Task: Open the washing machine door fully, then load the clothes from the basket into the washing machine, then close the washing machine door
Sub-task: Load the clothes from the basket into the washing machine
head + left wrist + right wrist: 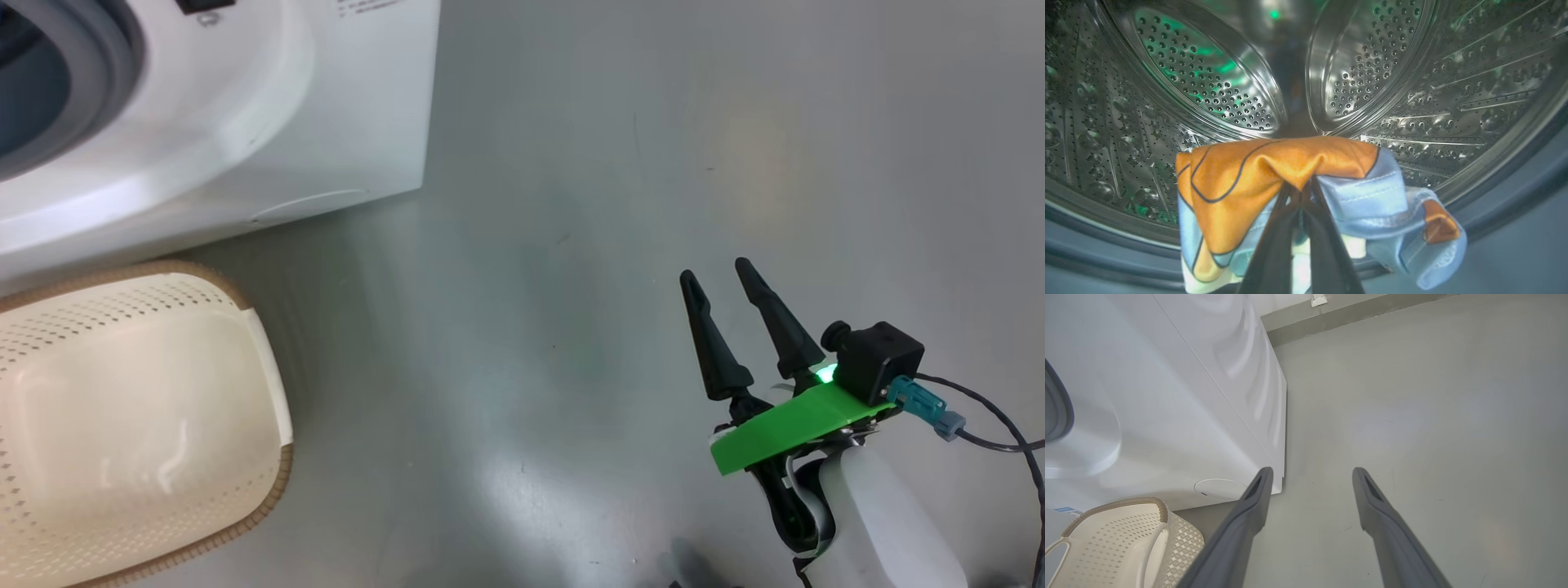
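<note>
In the left wrist view my left gripper (1302, 192) is shut on the clothes (1274, 175), a bunch of light blue, orange and cream fabric hanging at the mouth of the perforated steel drum (1208, 90). The white washing machine (245, 106) stands at the upper left of the head view, its grey gasket (114, 73) showing. The cream basket (139, 425) sits on the floor below it, nothing visible inside. My right gripper (718, 278) hovers open over the floor at the lower right. The door is out of view.
Bare grey floor (612, 163) stretches right of the washing machine. A small round flap (1218, 488) sits low on the machine's front, near the basket (1122, 543). A wall base (1351, 314) runs at the far side in the right wrist view.
</note>
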Robot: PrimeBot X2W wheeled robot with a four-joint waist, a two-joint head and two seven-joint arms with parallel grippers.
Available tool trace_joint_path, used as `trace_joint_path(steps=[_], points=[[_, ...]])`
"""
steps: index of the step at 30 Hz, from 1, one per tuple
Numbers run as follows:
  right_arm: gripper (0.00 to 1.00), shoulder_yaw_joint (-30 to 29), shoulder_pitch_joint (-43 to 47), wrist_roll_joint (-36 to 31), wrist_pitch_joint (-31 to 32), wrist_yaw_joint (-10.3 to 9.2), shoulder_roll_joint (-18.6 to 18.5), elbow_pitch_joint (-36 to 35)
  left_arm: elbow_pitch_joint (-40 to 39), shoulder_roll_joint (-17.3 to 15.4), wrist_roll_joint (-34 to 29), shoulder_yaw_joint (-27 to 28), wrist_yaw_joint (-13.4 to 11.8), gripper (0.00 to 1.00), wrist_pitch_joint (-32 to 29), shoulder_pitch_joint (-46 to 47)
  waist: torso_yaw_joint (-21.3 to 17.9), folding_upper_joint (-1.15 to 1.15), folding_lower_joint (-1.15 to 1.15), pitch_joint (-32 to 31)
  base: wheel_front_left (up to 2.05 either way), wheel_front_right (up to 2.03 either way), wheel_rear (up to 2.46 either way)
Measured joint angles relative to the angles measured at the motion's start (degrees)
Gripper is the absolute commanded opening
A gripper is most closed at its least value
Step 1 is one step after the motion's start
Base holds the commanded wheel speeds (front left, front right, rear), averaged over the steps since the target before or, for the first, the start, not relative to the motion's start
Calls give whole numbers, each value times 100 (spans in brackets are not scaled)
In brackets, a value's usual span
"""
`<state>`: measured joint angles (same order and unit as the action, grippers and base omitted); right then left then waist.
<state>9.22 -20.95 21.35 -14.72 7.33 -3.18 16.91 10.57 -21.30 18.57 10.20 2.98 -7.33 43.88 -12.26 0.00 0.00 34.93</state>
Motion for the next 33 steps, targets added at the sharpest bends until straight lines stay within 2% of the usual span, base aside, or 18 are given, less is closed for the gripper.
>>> trace_joint_path(steps=[8, 23, 28, 33], points=[[100, 89, -19, 59, -1, 0, 2, -18, 580, -190, 254, -11, 83, 0, -330, 884, -83, 0, 0, 230, 0, 0, 0], [100, 122, -296, 253, -1, 0, 3, -92, 1404, -489, 396, -76, 158, 0, -366, 2058, -177, 0, 1, 929, 0, 0, 0], [100, 126, -419, 253, -1, 0, 4, -101, 1612, -584, 396, -146, 213, 0, -216, 2439, -204, 0, 1, 1164, 0, 0, 0], [100, 145, -497, 253, -1, 0, 4, -132, 1694, -722, 391, -337, 298, 0, 219, 2901, -224, 0, 1, 1379, 0, 0, 0]])
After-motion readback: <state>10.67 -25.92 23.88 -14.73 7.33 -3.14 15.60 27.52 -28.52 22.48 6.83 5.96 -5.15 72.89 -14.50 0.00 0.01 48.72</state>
